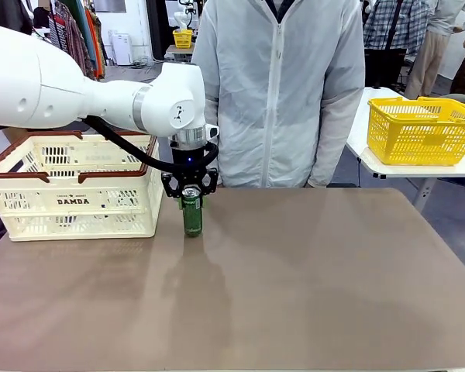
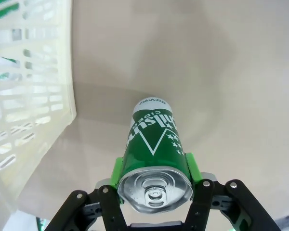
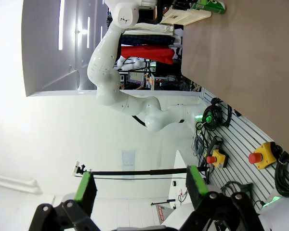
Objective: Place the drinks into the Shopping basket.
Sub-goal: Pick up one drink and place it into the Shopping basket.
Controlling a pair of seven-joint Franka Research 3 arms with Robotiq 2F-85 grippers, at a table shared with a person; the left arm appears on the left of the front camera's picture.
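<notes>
On the matte brown table (image 1: 310, 287), just right of the Shopping basket (image 1: 74, 194), one green can (image 1: 191, 213) stands upright. The can is a slim metal cylinder with a silver pull-tab top, white lettering and a white triangle on glossy green. The basket is cream slotted plastic, boxy, with a dark brown rim and two folded handles ("DAMDA" printed on its near wall); through the slots in the left wrist view green shapes show inside, too unclear to count. The left arm comes in level from picture left, wrist bent straight down, and the left gripper (image 1: 191, 191) clamps the can near its top, a green pad on either side. The can's base appears to touch the table. The right gripper (image 3: 139, 190) points away from the table, its two pads well apart with nothing between them.
</notes>
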